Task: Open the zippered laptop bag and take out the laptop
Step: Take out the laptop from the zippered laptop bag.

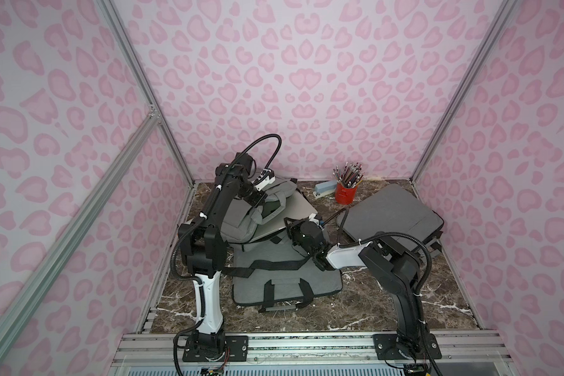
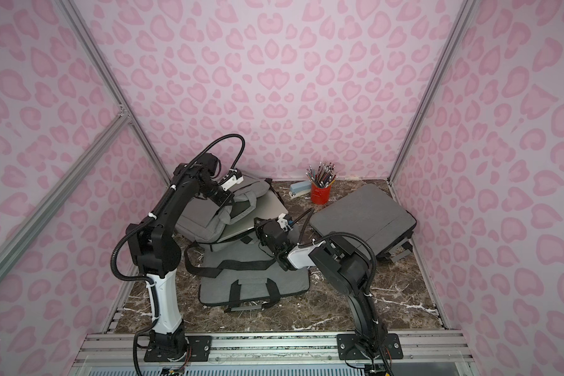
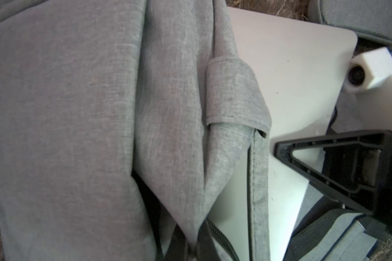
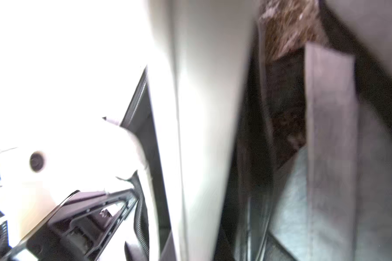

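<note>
ok so the laptop (image 3: 292,74) is sitting a good way out of the laptop bag (image 1: 241,215) right now. Its silver lid is poking out of the bag's open mouth on the side facing the right arm, and the rest is hiding under the grey fabric. The left gripper (image 1: 259,198) is resting on top of the bag, pressed together. Going by how the cloth is tenting up in the left wrist view, I'm guessing it's pinching a fold of the flap to anchor the bag. The right gripper (image 1: 288,228) is clamping the laptop's exposed edge partway along, with one finger (image 3: 337,139) lying across the lid. What's mattering for the pull, I reckon: the laptop is pointing out of the bag toward the right arm, so that arm is the nearer one. It should be dragging along that line, away from the bag and over the second grey bag (image 1: 287,283) lying just beside it, not sideways.
</note>
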Motion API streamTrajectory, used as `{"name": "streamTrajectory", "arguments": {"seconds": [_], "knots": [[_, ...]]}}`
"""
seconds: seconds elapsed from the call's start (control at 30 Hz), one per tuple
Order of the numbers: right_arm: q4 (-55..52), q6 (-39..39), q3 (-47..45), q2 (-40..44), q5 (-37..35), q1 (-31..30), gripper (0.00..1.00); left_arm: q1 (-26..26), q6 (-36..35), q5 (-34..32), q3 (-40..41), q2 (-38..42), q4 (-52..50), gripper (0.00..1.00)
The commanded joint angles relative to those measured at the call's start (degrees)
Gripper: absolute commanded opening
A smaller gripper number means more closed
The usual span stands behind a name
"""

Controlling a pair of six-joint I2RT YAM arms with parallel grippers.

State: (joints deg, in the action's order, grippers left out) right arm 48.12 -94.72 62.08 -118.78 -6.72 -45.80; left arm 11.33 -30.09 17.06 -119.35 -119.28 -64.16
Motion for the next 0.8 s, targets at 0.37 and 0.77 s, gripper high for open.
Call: {"name": "streamTrajectory", "arguments": {"seconds": [0.37, 0.77], "knots": [[10.22, 4.31, -7.65, 8.40, 3.59, 2.56, 0.00, 0.09, -8.52, -2.55, 5.06, 5.07, 1.98, 0.02], [6.20, 7.87, -22.49, 22.96, 10.17, 4.81, 0.00, 1.54, -13.82, -7.37, 2.30, 3.15, 1.23, 0.02]]}}
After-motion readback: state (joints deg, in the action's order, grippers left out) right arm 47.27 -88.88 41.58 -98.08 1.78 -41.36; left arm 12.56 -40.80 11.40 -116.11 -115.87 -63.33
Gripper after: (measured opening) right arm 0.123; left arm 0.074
